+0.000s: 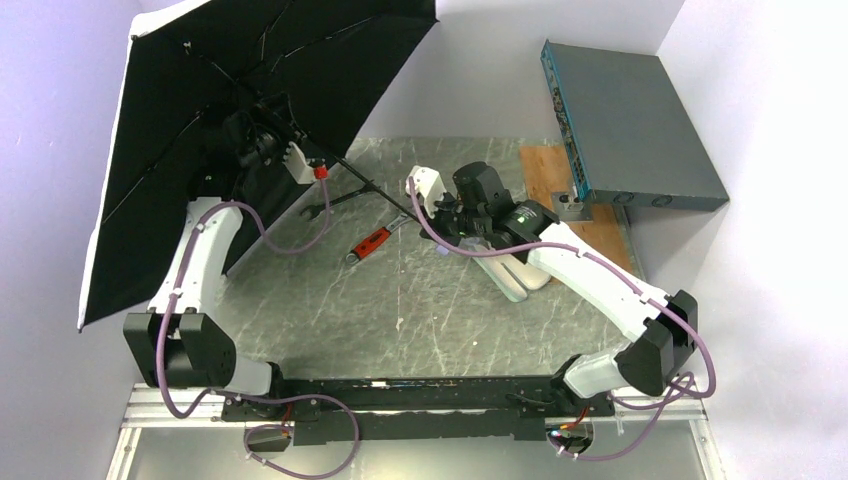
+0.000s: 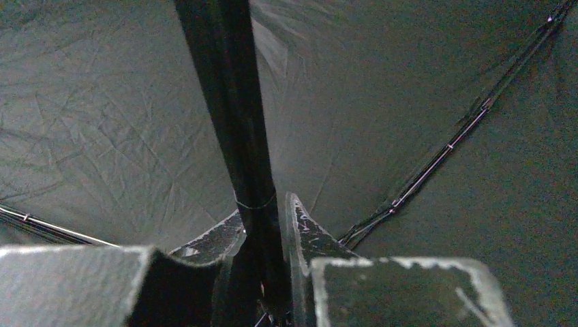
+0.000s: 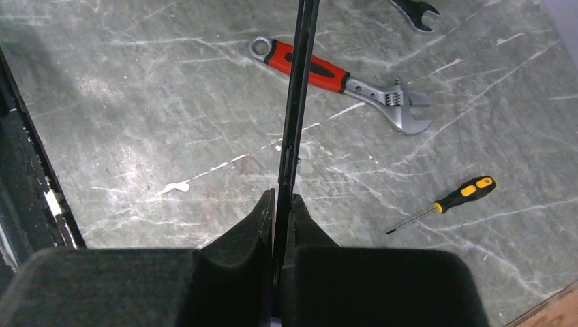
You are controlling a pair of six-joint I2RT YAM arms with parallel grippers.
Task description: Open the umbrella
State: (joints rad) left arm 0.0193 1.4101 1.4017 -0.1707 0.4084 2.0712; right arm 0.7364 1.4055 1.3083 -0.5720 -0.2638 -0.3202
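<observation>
The umbrella (image 1: 230, 70) stands open at the far left, its black lining facing me and a pale rim along its left edge. Its thin black shaft (image 1: 375, 192) slants down to the right. My left gripper (image 1: 262, 135) is shut on the shaft up under the canopy; the left wrist view shows the shaft (image 2: 235, 122) between the fingers (image 2: 303, 231) with the lining (image 2: 102, 136) behind. My right gripper (image 1: 440, 215) is shut on the lower shaft (image 3: 296, 116). The handle is hidden.
A red-handled adjustable wrench (image 1: 372, 241) and a black spanner (image 1: 318, 212) lie on the grey marble table (image 1: 400, 310). A small screwdriver (image 3: 450, 201) lies nearby. A pale oval case (image 1: 518, 275) sits under the right arm. A grey box (image 1: 630, 125) stands back right.
</observation>
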